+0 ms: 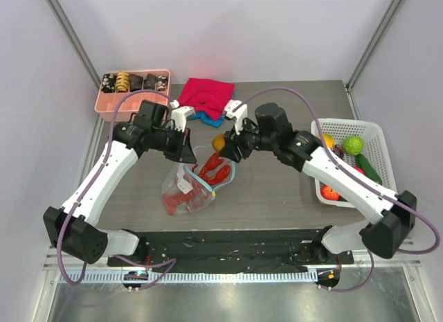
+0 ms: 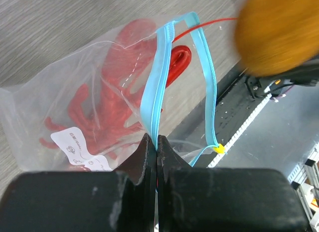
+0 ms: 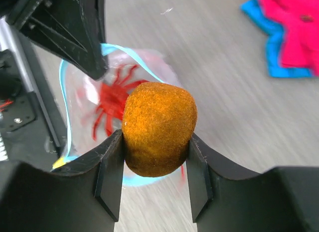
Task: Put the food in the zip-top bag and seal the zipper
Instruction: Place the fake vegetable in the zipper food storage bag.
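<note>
The clear zip-top bag (image 1: pixel 190 187) lies mid-table with a red lobster (image 1: pixel 213 170) inside; it also shows in the left wrist view (image 2: pixel 104 107). My left gripper (image 2: pixel 157 142) is shut on the teal-blue zipper (image 2: pixel 154 87) and holds the bag's mouth open. My right gripper (image 3: pixel 155 157) is shut on an orange fruit (image 3: pixel 158 134) and holds it just above the open mouth. In the top view the orange fruit (image 1: pixel 219 142) sits at the bag's far edge, between my left gripper (image 1: pixel 187 147) and my right gripper (image 1: pixel 227 147).
A white mesh basket (image 1: pixel 374 138) at the right holds yellow, green and red fruits. A pink tray (image 1: pixel 104 100) with black and tan pieces is at the back left. Red and blue cloths (image 1: pixel 206 97) lie at the back middle.
</note>
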